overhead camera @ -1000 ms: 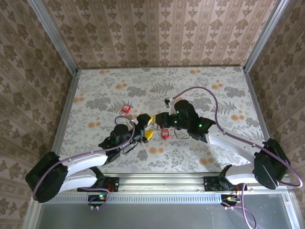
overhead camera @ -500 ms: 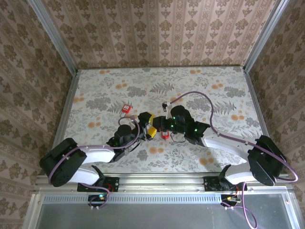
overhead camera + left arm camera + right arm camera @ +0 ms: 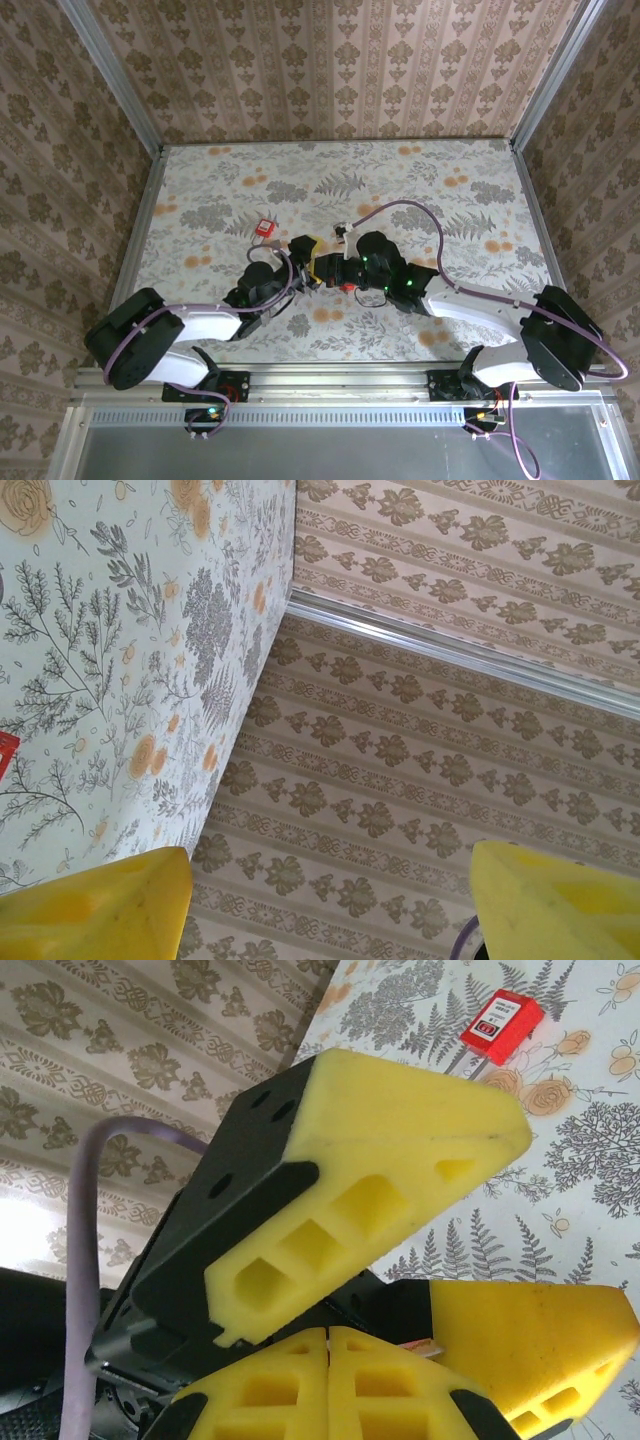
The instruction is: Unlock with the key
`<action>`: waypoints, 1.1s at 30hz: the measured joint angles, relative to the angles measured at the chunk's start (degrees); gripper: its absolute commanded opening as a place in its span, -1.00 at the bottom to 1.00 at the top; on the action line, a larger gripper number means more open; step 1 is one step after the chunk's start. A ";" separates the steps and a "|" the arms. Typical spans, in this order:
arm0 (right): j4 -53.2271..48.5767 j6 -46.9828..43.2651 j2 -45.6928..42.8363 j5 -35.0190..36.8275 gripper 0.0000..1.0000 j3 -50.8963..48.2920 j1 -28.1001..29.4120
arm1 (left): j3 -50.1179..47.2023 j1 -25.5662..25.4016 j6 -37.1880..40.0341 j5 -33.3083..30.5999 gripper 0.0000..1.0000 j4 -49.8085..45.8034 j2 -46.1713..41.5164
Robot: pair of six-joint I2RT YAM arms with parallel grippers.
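Note:
A small red padlock (image 3: 265, 228) lies on the floral table, left of both grippers; it also appears in the right wrist view as the red padlock (image 3: 500, 1022). My grippers meet mid-table. The right gripper (image 3: 328, 268) (image 3: 328, 1335) is shut, its yellow fingers pressed together. A thin pale, red-edged sliver (image 3: 421, 1347) pokes out beyond its tips; I cannot tell if it is the key. The left gripper (image 3: 310, 264) (image 3: 330, 910) is open, and its yellow fingers (image 3: 400, 1150) straddle the right gripper's tips. A red spot (image 3: 348, 288) shows under the right wrist.
The floral table (image 3: 450, 190) has free room at the back and on the right. Patterned walls (image 3: 330, 60) with metal corner rails enclose it. A purple cable (image 3: 410, 207) loops above the right arm.
The two grippers have stayed together: the left barely moved, the right moved slightly toward me. The left jaws have narrowed somewhat. The right stayed shut.

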 measured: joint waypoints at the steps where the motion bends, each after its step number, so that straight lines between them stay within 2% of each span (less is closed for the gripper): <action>1: 0.00 -0.02 -0.22 0.00 -1.00 -0.02 0.02 | 0.00 0.11 0.04 0.04 0.41 -0.07 -0.28; 4: -0.04 -0.11 -1.14 0.00 -1.00 -0.28 0.02 | -0.02 0.48 0.46 0.24 0.30 -0.90 -1.84; 18: -1.29 -2.95 -2.05 -0.02 -1.00 -0.83 -0.07 | -0.35 2.67 4.37 0.59 0.10 -13.55 -14.62; 21: -1.57 -3.08 -1.66 -0.02 -1.00 -0.83 -0.42 | -0.37 2.67 4.98 0.68 -0.01 -14.67 -15.82; 26: -1.84 -3.52 -0.90 -0.04 -1.00 -0.83 -1.27 | -0.37 2.80 5.42 0.70 -0.06 -16.59 -16.61; 33: -3.04 -4.31 -0.90 -0.24 -1.00 -0.83 -2.08 | -0.37 3.04 6.29 0.90 -0.29 -17.05 -16.87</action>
